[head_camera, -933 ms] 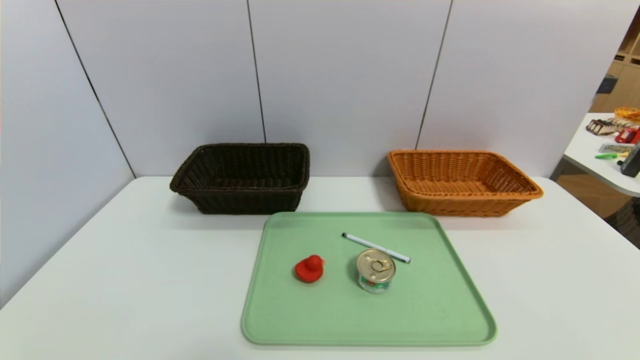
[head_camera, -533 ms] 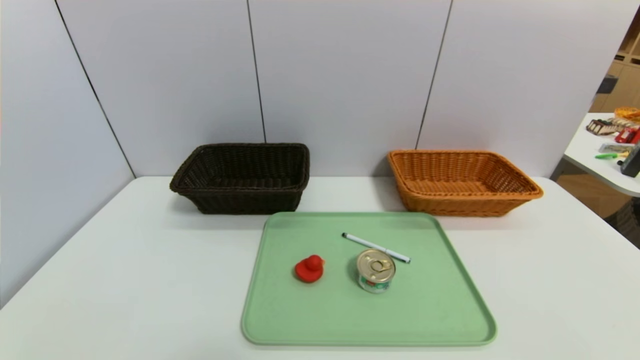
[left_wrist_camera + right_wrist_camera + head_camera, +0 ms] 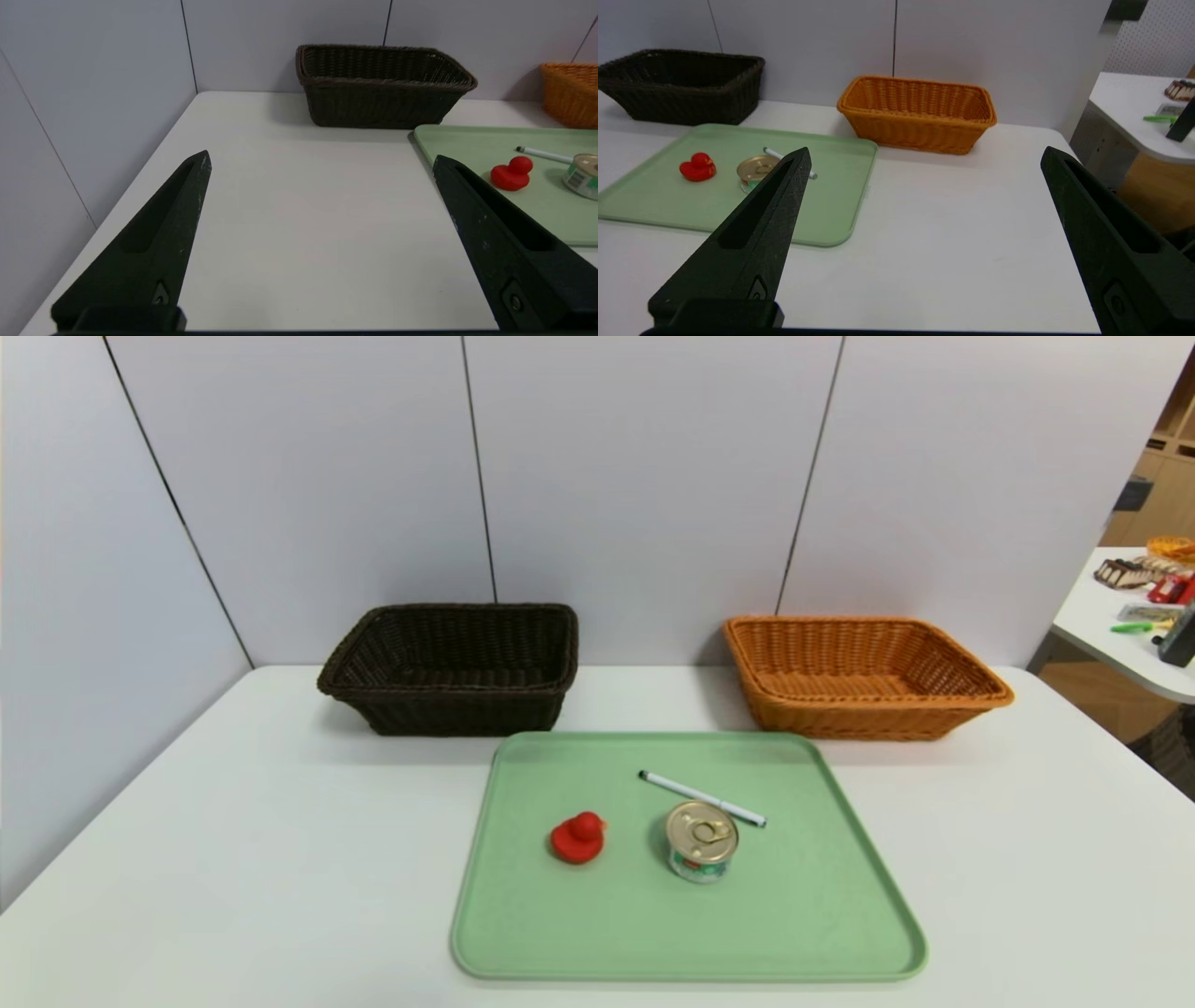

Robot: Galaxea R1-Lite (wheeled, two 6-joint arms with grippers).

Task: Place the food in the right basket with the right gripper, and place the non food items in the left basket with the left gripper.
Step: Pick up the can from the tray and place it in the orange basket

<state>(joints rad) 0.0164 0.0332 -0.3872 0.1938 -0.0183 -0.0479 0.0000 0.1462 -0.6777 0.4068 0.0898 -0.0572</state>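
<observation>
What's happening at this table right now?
Nothing is being handled yet. The robot's left gripper and right gripper both hang open and empty, out over the near part of the table. A red rubber duck, a white pen and a tin can lie on a green tray. Behind it stand a dark brown basket and an orange one, both empty.

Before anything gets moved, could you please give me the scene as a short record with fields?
on tray: red duck, tin can, white pen
left basket: dark brown, empty
right basket: orange, empty
left gripper: fingers open, above table
right gripper: fingers open, above table
sorted so far: nothing
</observation>
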